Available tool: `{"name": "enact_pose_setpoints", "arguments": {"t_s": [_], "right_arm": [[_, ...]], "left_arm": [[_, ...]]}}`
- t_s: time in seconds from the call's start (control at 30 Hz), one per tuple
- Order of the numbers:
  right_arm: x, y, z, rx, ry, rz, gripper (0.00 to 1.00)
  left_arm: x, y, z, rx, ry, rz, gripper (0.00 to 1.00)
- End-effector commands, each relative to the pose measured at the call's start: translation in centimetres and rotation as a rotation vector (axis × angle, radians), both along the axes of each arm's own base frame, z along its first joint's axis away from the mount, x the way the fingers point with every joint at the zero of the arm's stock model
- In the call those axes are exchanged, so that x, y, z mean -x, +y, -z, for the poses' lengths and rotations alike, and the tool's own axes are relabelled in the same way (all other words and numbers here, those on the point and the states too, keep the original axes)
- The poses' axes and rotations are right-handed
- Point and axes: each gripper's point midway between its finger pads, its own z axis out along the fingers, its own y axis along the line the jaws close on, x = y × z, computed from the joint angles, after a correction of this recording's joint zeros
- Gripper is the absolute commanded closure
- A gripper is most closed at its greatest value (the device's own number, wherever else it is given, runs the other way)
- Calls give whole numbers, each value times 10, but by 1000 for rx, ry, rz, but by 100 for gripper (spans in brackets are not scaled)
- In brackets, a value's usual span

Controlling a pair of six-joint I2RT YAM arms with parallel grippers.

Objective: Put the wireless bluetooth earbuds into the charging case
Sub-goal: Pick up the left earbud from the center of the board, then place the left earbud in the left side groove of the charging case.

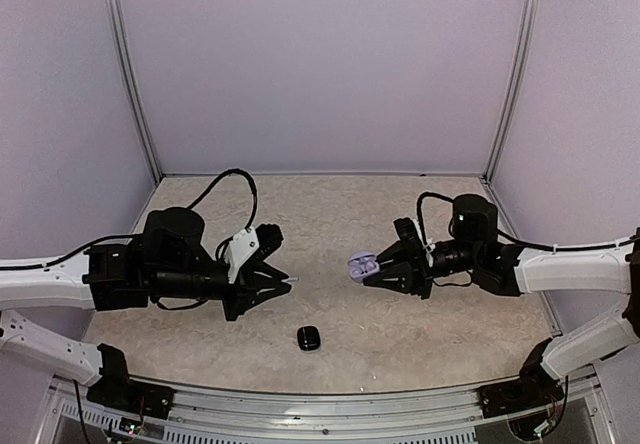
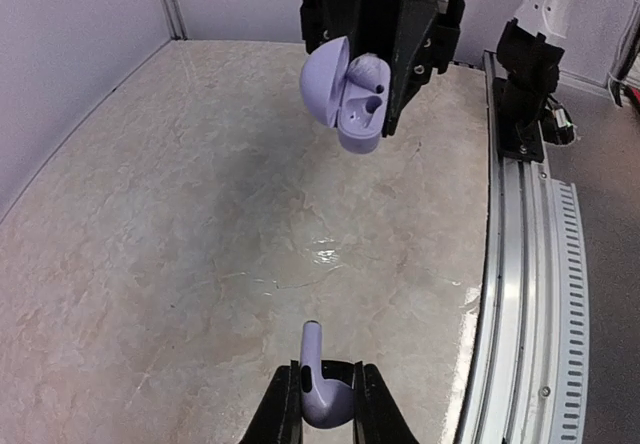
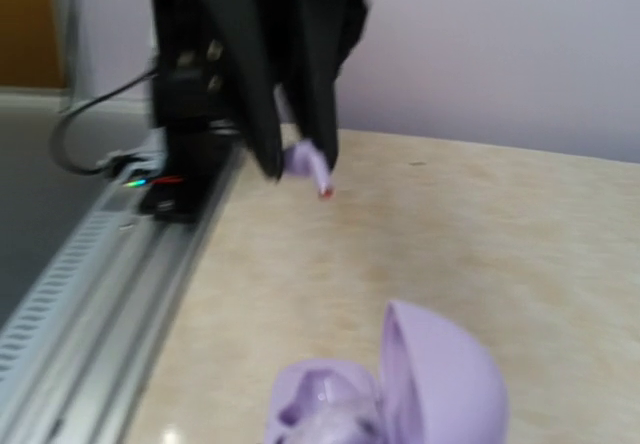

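While both arms hang above the table, the right hand grips the open lavender charging case aloft and the left hand, well apart from it, pinches a lavender earbud, stem pointing toward the case. Should the stem meet its socket off-line, the tiny bud could likely twist out of that narrow pinch and drop onto the table.
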Motion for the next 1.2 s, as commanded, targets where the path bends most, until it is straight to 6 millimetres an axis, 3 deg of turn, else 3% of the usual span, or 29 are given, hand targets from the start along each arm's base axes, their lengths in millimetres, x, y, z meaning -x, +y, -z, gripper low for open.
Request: {"name": "enact_pose_setpoints", "arguments": {"t_s": [0.0, 0.27, 0.43, 0.8, 1.17], "right_arm": [[28, 13, -2, 24, -4, -115, 100], [68, 29, 7, 47, 111, -279, 100], [88, 40, 22, 88, 188, -371, 100], [103, 66, 41, 146, 307, -465, 100], [111, 75, 47, 158, 344, -529, 100]], "left_arm": [[40, 7, -10, -102, -58, 148, 90], [89, -1, -23, -218, -198, 317, 90], [102, -6, -22, -292, -269, 382, 90], [106, -17, -1, -396, -357, 477, 90], [105, -26, 12, -453, -414, 485, 90]]}}
